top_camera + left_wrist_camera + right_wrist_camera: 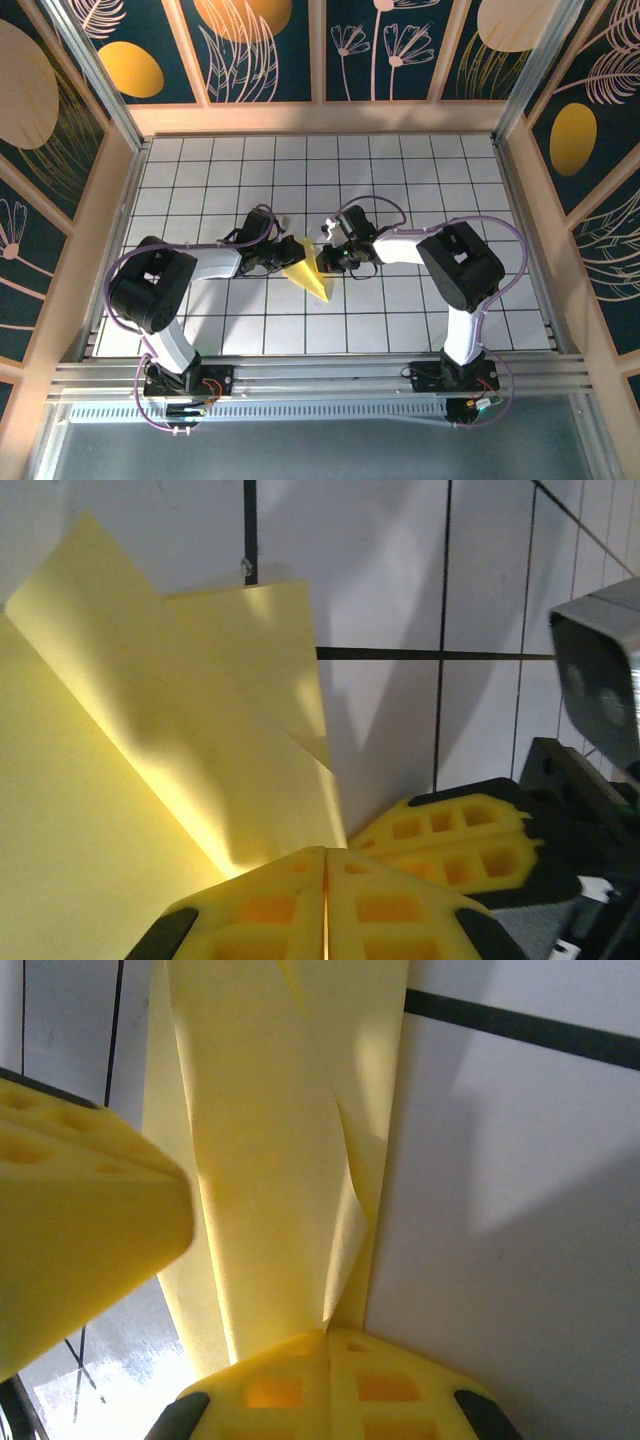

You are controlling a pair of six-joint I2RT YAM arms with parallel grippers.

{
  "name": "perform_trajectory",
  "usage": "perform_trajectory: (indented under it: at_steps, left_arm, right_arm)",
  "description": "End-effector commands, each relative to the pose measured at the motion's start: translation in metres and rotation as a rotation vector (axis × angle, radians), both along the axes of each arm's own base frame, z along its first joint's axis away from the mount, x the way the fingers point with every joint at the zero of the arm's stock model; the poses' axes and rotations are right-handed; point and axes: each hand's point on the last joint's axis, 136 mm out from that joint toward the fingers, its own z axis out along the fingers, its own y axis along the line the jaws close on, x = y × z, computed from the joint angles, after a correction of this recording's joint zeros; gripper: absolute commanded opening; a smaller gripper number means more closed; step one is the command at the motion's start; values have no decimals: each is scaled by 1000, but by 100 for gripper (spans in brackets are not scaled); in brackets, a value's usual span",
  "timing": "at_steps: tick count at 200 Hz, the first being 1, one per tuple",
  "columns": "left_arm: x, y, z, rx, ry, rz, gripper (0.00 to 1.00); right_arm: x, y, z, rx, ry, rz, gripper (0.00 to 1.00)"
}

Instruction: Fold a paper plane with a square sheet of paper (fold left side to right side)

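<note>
On the white gridded bench point(430, 180) the paper plane point(306, 268) sits just left of the middle, between the two arms. It is a narrow yellow wedge. Its long axis runs from far to near and leans slightly right, its sharp point aims at the near edge, and its broad end faces the back wall.

The left gripper point(284, 262) meets it from the left and the right gripper point(326, 257) from the right, both at the wide half. The tip is free.

In the left wrist view, the left fingers point(400, 912) are nearly closed, with a narrow gap. The paper's lower edge runs into their seam, so we read them as pinched on it. The sheet fans up and left from there, with one flap overlapping another.

In the right wrist view, the right fingers point(392, 1392) are closed. The plane's raised layers converge into their seam, with a loose flap edge curling beside the main crease. A left pad sits alongside.
</note>
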Motion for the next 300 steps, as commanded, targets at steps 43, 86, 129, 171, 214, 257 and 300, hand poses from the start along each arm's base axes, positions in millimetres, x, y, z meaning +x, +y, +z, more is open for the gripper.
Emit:
perform_trajectory:
  at_steps: [43,86,129,171,214,257,300]
  left_arm:
    - [2,1,-16,38,20,3,8]
    - [-2,12,-27,95,39,30,6]
    - [-4,16,-34,120,54,43,5]
    - [-8,21,-42,138,69,48,4]
    - [-11,25,-47,158,80,56,4]
    - [-13,27,-51,167,89,57,3]
    - [-14,28,-53,173,93,60,3]
  right_arm:
    - [-15,-27,-44,-197,66,-17,0]
    - [-15,-31,-46,-219,64,-15,0]
    - [-15,-31,-45,-221,63,-15,0]
    - [-13,-27,-38,-201,56,-12,0]
    - [-5,-18,-19,-144,36,-18,0]
    - [5,-5,7,-66,4,-19,9]
    - [12,-5,35,-15,-33,-43,22]
